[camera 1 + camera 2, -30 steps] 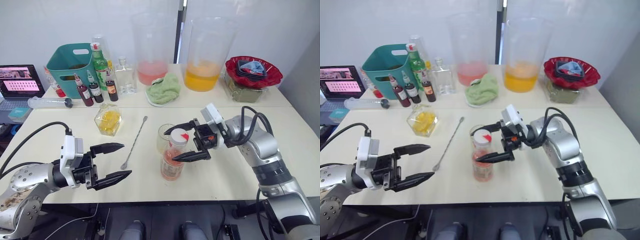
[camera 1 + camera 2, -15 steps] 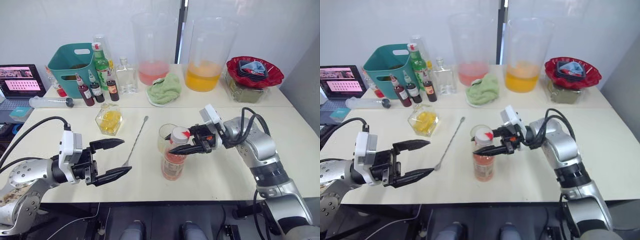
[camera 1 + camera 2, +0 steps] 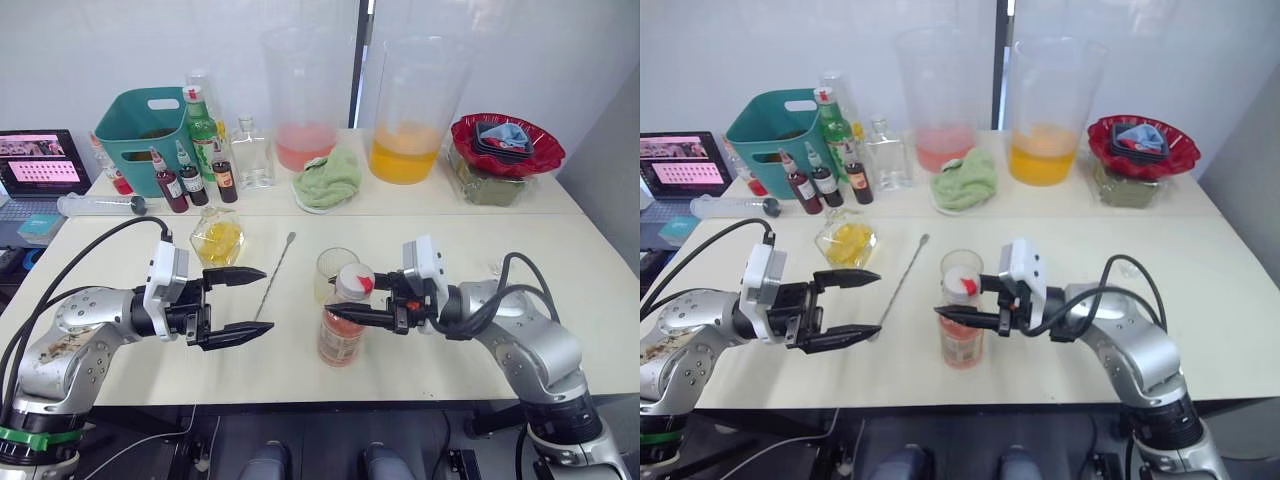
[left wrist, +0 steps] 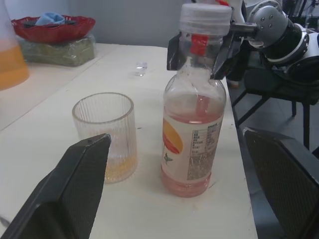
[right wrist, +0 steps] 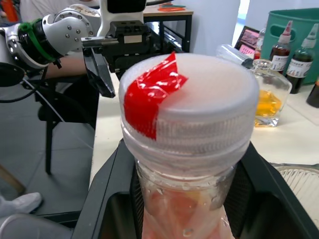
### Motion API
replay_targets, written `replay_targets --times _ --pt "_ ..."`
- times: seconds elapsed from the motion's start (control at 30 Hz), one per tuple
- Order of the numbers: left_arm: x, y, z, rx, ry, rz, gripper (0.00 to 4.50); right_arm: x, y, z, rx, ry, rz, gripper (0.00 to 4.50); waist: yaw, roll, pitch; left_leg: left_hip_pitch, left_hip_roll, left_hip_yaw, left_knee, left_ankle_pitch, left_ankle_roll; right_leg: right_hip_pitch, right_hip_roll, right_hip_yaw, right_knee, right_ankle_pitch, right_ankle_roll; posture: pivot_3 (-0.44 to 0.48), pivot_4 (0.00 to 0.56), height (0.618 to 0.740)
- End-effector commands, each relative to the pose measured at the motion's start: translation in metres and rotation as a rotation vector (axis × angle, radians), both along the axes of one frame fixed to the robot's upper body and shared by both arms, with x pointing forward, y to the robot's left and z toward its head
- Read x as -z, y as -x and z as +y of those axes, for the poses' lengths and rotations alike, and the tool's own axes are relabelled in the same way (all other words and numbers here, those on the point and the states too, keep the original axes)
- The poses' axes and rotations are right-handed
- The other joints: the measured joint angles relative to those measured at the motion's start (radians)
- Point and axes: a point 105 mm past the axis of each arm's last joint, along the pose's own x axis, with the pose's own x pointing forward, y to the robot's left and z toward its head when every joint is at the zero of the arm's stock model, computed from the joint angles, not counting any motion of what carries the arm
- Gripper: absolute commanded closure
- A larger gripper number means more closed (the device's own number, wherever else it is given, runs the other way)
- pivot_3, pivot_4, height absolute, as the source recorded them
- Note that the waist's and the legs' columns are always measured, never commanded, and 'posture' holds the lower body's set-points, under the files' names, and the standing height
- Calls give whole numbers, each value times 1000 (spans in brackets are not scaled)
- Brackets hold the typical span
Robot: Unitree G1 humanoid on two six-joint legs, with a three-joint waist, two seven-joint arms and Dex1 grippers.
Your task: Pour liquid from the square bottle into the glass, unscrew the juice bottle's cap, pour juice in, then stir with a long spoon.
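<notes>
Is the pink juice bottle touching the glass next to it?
Apart. In the left wrist view, bare table shows between the glass and the juice bottle.

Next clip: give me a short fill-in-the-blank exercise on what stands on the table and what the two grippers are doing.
1. The right gripper has its jaws around the neck of the slim clear plastic juice bottle, just under its white ____.
2. The left gripper is ____ and holds nothing.
3. The clear ribbed drinking glass holds a little ____ liquid at the bottom.
4. The thin long silver spoon lies flat on the ____.

Missing words: cap; open; yellow-orange; table
</notes>
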Motion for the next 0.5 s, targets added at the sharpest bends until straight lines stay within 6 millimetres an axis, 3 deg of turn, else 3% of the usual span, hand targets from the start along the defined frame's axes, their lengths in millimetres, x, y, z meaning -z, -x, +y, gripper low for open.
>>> replay_targets --times 0.03,0.07,0.1,0.3,0.5 --pt "-4 1 -2 25 -3 -27 0 7 5 2 20 3 12 3039 -1 0 0 0 0 0 0 0 0 0 0 0 0 0 0 0 150 740" --pt "-4 1 -2 28 -3 -26 0 6 6 2 21 -8 20 3039 -1 0 0 0 0 0 0 0 0 0 0 0 0 0 0 0 150 740" --pt "-4 1 -2 30 -4 -26 0 5 7 1 19 -17 26 1965 -1 0 0 0 0 0 0 0 0 0 0 0 0 0 0 0 150 740" --pt "-6 3 -1 33 3 -18 0 -2 6 -8 14 -31 28 47 0 0 0 0 0 -1 0 0 0 0 0 0 0 0 0 0 150 740" --pt "-10 8 -7 49 12 -15 0 -10 6 -31 10 -38 28 47 2 0 0 -1 0 0 0 0 0 0 0 0 0 0 0 0 150 740"
